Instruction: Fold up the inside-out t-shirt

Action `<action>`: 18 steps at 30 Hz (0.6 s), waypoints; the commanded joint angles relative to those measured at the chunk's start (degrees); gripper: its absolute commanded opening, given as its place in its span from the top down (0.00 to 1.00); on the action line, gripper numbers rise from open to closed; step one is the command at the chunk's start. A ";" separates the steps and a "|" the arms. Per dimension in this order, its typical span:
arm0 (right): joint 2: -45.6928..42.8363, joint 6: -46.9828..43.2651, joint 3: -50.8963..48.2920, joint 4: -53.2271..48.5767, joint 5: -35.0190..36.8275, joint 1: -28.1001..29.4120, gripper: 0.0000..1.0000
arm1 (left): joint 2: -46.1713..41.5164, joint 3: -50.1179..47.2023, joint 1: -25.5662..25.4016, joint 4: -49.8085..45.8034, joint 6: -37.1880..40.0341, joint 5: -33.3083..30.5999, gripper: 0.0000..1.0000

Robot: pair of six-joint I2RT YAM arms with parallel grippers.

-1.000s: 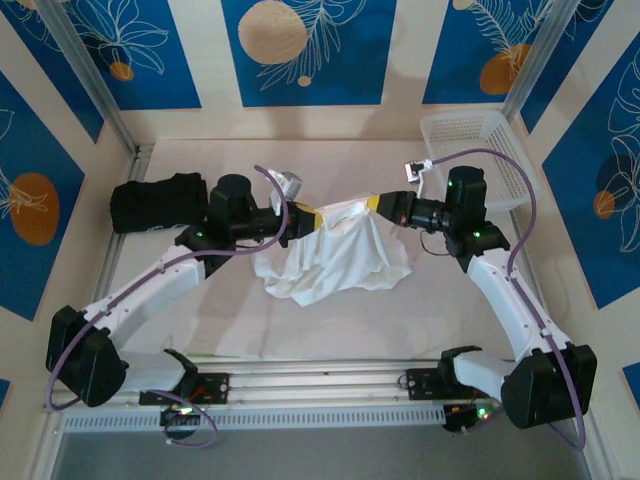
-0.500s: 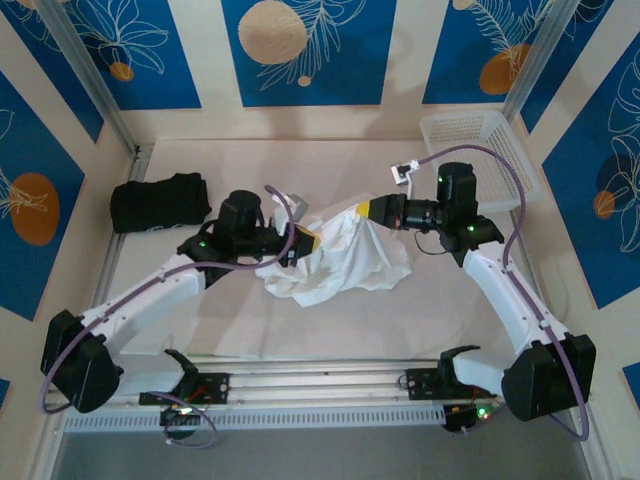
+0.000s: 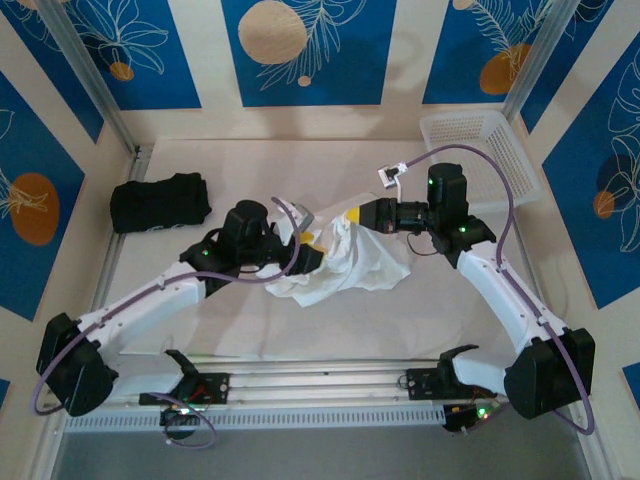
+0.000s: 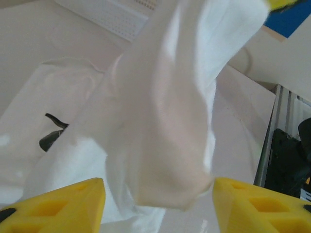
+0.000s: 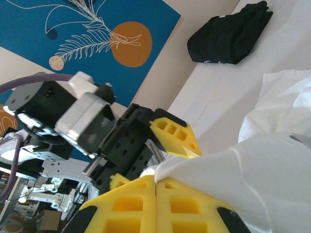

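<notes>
1. Two grippers meet over the inside-out t-shirt [image 3: 350,268], which lies bunched near the middle of the tabletop [image 3: 420,315] with one part lifted off the heap.
2. On the right gripper [image 5: 155,182] the fingers are pressed together and clamped on an edge of the white cloth, holding it above the rest. I cannot tell whether that edge is hem, sleeve or collar.
3. On the left gripper [image 4: 158,194] the fingers stand apart. A hanging fold of the shirt sits between and just ahead of them, and nothing looks pinched.
4. With one grip only, the thin cloth hangs in a narrow twisted drape. A pull from the right would probably drag the whole heap instead of spreading it.
5. Closing the left gripper where it is could catch several layers at once, because the fold in front of it looks doubled. That would lock the bunching in.
6. The two grippers are very near each other, so a careless reach for a new hold could knock them together.
7. The black folded garment [image 3: 160,203] and the white basket [image 3: 480,150] lie well apart from the shirt. Only a wide sweep would bring the cloth against either.
</notes>
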 commanded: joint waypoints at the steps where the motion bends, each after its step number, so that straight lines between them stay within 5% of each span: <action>1: 0.60 -0.28 -0.26 -0.57 -0.17 0.45 1.00 | -2.53 -0.06 -0.58 -0.49 0.91 -10.11 0.38; 4: 0.66 -0.54 0.05 -0.96 -0.02 0.58 1.00 | -4.45 -0.49 -0.75 -0.17 0.39 -18.44 0.38; 13: 1.13 -0.38 0.31 -1.10 0.54 0.85 1.00 | -0.42 3.24 -3.93 1.72 2.17 -6.58 0.33; 18: 0.96 -0.59 0.36 -1.44 0.65 1.02 1.00 | 5.42 6.31 -4.73 1.03 2.07 -6.55 0.37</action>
